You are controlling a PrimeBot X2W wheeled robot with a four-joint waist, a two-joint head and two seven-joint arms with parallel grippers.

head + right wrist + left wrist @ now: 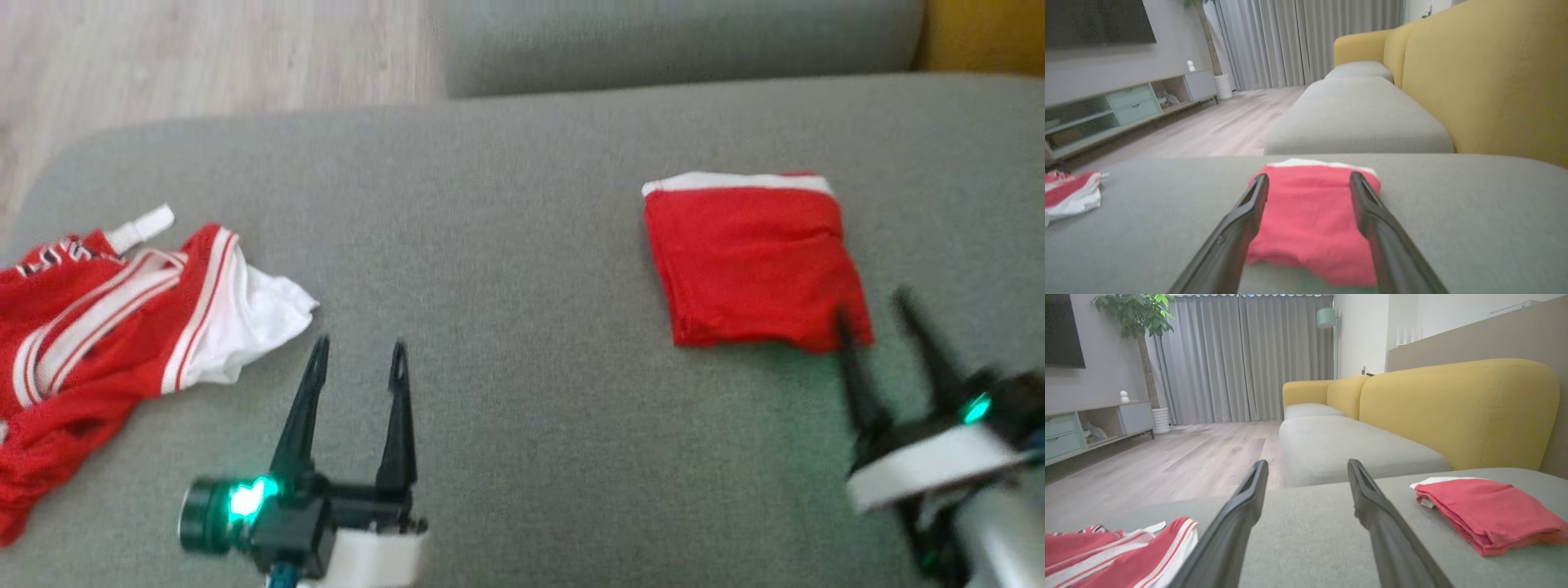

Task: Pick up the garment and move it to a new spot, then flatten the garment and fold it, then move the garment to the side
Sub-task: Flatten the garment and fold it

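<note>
A: Head view, where does the garment [106, 318] lie?
B: Crumpled at the left edge, on the grey sofa [522, 245]. The left claw [359, 345] is near it, fingers apart, empty.
A: And the right claw [872, 308]?
B: Spread too, tips at a folded red cloth [751, 261].

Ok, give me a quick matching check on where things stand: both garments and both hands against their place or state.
1. striped jersey
2. folded red cloth
3. left hand
4. right hand

A. open, tips at the folded red cloth's near edge
B. crumpled at the left end of the grey cushion
C. open, over bare cushion
D. neat square with a white far edge

Pairs: 1-B, 2-D, 3-C, 4-A
</note>
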